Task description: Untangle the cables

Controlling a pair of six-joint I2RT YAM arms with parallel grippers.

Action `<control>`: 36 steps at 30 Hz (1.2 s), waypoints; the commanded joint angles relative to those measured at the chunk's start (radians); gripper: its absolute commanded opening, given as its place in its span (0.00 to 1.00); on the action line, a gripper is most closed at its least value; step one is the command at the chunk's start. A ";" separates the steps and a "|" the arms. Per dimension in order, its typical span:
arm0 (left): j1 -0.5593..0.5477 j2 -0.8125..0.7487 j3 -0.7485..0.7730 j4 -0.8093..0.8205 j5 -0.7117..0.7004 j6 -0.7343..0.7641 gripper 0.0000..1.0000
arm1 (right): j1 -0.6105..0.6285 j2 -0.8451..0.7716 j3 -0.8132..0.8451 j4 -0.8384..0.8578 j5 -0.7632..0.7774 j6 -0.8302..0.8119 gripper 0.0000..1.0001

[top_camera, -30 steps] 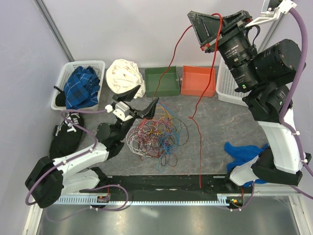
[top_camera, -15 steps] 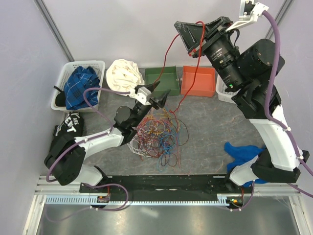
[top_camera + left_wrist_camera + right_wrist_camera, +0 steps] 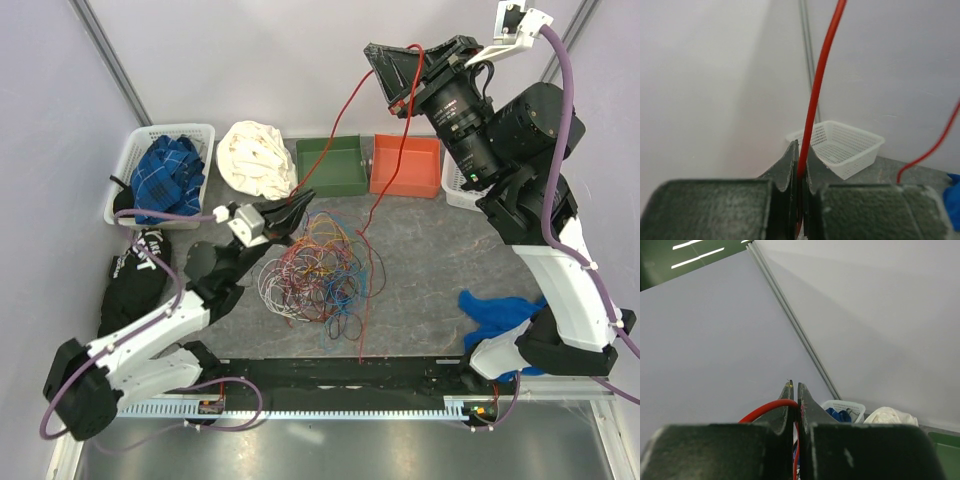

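Red cable (image 3: 812, 107) pinched twice: my left gripper (image 3: 303, 202) clamps it at the far-left edge of the central tangle (image 3: 318, 272), and my right gripper (image 3: 402, 72) clamps it high, just right of centre. Step: freeing one strand; next, I judge, draw it out gently without dragging the tangle.

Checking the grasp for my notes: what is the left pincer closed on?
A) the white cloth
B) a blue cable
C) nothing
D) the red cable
D: the left wrist view shows the left pincer shut on the red cable.
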 commanded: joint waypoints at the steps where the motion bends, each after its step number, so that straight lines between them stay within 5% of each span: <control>1: 0.002 -0.118 -0.053 -0.105 0.194 -0.064 0.03 | -0.005 -0.001 0.030 0.028 0.012 0.000 0.00; 11: -0.003 -0.118 -0.085 -0.042 0.415 -0.174 0.54 | -0.003 0.012 0.053 0.008 -0.065 0.069 0.00; 12: -0.004 -0.088 -0.079 -0.033 0.417 -0.178 0.67 | -0.005 0.016 0.056 0.002 -0.077 0.077 0.00; 19: -0.007 0.024 -0.005 -0.004 0.420 -0.156 0.89 | -0.005 0.011 0.060 -0.024 -0.107 0.077 0.00; 29: -0.006 0.066 0.077 -0.013 0.397 -0.101 0.93 | -0.005 -0.009 0.035 -0.039 -0.110 0.051 0.00; 36: -0.006 -0.136 -0.039 -0.140 0.315 -0.077 0.93 | -0.005 -0.015 0.035 -0.042 -0.067 0.019 0.00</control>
